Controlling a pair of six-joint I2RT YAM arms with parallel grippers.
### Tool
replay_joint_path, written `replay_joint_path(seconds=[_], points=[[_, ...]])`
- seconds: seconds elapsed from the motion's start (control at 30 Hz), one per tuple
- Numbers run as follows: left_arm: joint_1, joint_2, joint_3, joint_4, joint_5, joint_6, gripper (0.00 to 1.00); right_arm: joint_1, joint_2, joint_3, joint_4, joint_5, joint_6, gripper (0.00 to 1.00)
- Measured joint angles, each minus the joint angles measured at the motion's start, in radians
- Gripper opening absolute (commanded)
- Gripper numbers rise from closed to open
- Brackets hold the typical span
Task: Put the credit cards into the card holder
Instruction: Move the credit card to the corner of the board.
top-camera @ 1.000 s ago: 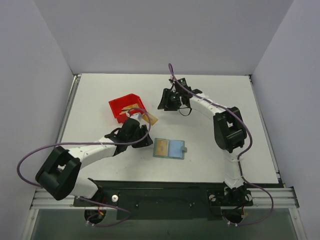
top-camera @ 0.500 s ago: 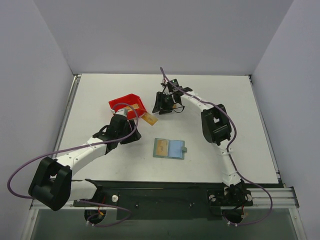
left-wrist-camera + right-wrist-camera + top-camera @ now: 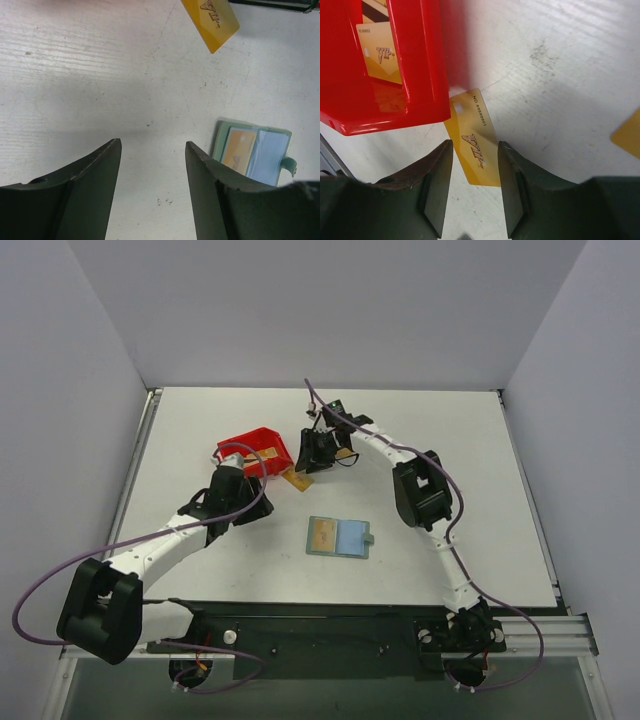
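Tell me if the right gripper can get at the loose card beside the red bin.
Probably yes: the right gripper hangs open over the card; only the red bin crowds one end.

Card holder (image 3: 339, 537): one counted. Red bin (image 3: 420, 60): one counted. In holder, one credit card (image 3: 323, 535); beside bin, one card (image 3: 470, 135); at right wrist view edge, one card (image 3: 626, 134), cut off; in bin, two cards (image 3: 380, 50) made out. Total cards: five at least.

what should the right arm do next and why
Probably lower the right pincer and close on the gold VIP card: it lies flat on the table beside the red bin, framed between the open jaws, not yet gripped. The card holder lies open.
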Motion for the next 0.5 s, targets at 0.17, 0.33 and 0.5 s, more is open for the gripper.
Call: replay_joint_path(seconds=[0.17,0.33,0.5], points=[[0.018,0.0,-0.004,0.001,0.003,0.005,0.63,0.03,0.0,0.001,-0.017,-0.002,-0.024,0.34],[0.03,0.008,-0.004,0.006,0.008,0.012,0.63,0.051,0.0,0.001,-0.026,-0.002,-0.04,0.33],[0.039,0.035,-0.005,0.019,0.011,0.012,0.61,0.067,0.0,0.001,-0.029,0.002,-0.05,0.31]])
